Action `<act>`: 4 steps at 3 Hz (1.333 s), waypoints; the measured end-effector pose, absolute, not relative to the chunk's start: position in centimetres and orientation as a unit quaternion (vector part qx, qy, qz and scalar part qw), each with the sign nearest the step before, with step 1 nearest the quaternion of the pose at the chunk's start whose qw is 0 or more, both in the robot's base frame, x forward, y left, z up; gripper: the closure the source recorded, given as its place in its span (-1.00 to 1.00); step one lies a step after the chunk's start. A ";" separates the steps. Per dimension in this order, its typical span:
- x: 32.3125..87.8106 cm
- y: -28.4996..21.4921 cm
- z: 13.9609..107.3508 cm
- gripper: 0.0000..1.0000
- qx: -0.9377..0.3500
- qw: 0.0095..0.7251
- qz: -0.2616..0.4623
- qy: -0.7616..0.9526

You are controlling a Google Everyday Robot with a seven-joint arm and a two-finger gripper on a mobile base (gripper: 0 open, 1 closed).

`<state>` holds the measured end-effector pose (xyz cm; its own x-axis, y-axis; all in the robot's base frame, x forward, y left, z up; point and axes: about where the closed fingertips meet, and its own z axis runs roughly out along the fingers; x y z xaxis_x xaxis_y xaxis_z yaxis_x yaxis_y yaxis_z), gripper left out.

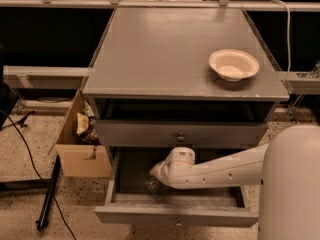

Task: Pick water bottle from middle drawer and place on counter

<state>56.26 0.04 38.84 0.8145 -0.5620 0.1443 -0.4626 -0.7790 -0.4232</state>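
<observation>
While the bowl (233,64) sits on the counter (165,54), the hand (155,177) is down in the open drawer (131,170), right at the bottle (150,186); whether it grips cannot be told.

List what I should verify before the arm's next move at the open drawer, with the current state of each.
1. Middle drawer pulled open far enough to reach in: ok.
2. Gripper down inside the drawer, in its left half, at the water bottle: ok.
3. Secure hold on the water bottle: cannot tell, the wrist covers the contact.
4. Closed drawer above not jutting over the water bottle: ok.
5. Counter has bare surface for the drop, left of the white bowl: ok.
</observation>
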 end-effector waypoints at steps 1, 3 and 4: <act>56.0 0.1 39.9 1.00 -0.924 0.217 -0.125 0.289; 55.4 -0.3 42.0 1.00 -0.887 0.289 -0.099 0.347; 55.3 -0.6 43.5 1.00 -0.870 0.301 -0.093 0.378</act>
